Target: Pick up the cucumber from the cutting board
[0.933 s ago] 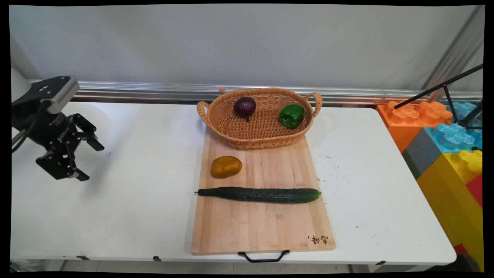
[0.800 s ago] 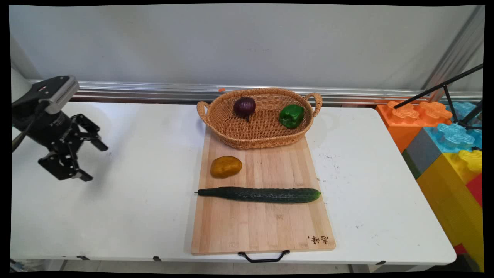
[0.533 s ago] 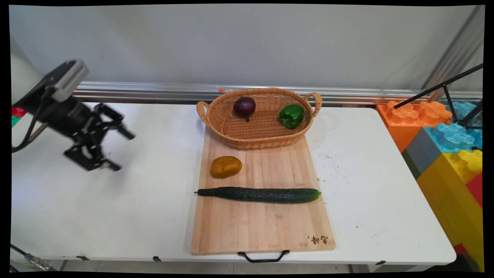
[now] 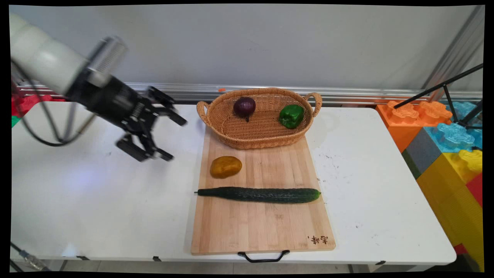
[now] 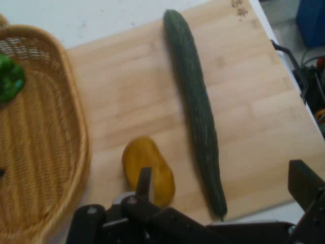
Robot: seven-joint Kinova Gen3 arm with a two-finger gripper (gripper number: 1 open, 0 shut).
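Black gripper (image 4: 175, 137), jaws wide and empty, hovers at nine o'clock of the cutting board (image 4: 270, 227), nearest the potato (image 4: 225, 166).

The cutting board (image 4: 262, 220) bears a dark burned-in mark of characters at its near right corner; the characters are illegible.

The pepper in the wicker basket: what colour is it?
Green. The pepper shows best in the main view, lying at the basket's right end.
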